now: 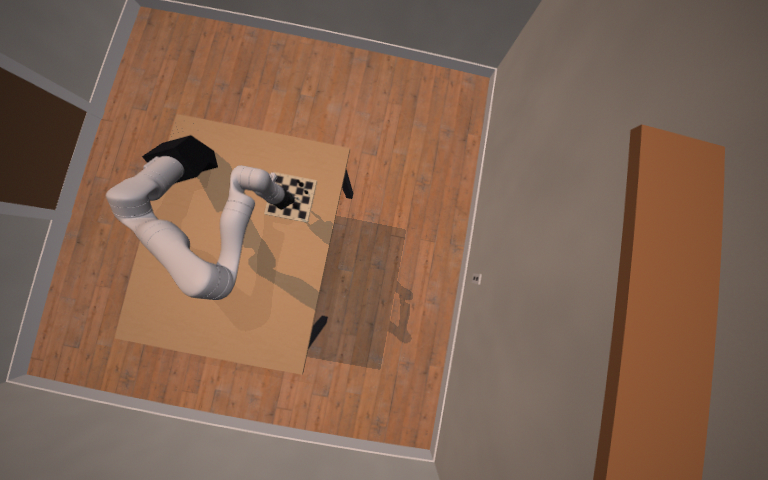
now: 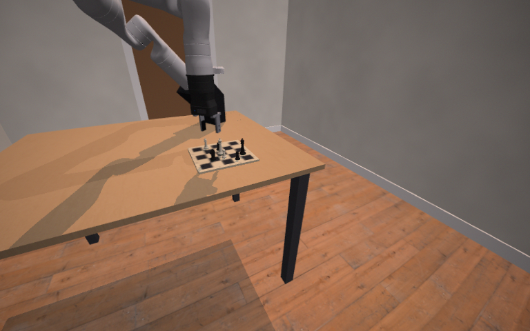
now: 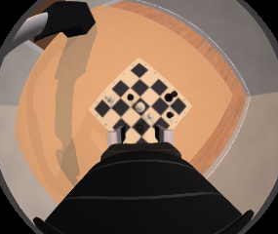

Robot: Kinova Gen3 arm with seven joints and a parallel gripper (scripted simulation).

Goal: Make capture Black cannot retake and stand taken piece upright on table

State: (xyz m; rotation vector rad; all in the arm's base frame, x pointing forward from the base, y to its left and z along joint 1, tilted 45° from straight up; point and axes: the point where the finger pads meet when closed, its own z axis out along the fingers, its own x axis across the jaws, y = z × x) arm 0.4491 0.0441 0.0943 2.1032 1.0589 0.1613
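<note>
— Two fingers (image 2: 217, 123), spread wide. Does the gripper (image 1: 290, 201) (image 2: 210, 131) (image 3: 139, 132) hold anything?

— Nothing; it's open, above the board and apart from the pieces. From the wrist, the dark piece (image 2: 212, 154) (image 3: 139, 128) shows between its tips.

— And the other pieces?

— Below the hand too, on the board. The small white one (image 2: 223, 154) (image 3: 150, 116) is beside the tall white one (image 2: 219, 147) (image 3: 139, 106); the tall black one (image 2: 241, 146) (image 3: 169, 97) stands near the black pawn (image 2: 237, 156) (image 3: 170, 115). All slim, round-footed and upright.

— What's the board (image 1: 292, 218) (image 2: 202, 170) (image 3: 139, 60) like?

— Thin, flat, checked dark and cream, with a pale rim. Its edge marks are too small to read.

— Beyond that?

— A smooth tan table (image 1: 198, 333) (image 2: 136, 184) (image 3: 114, 34) on square black legs (image 2: 295, 229), then knotty reddish planks (image 1: 376, 118) (image 2: 362, 262) and mottled grey walls (image 2: 424, 81).
</note>
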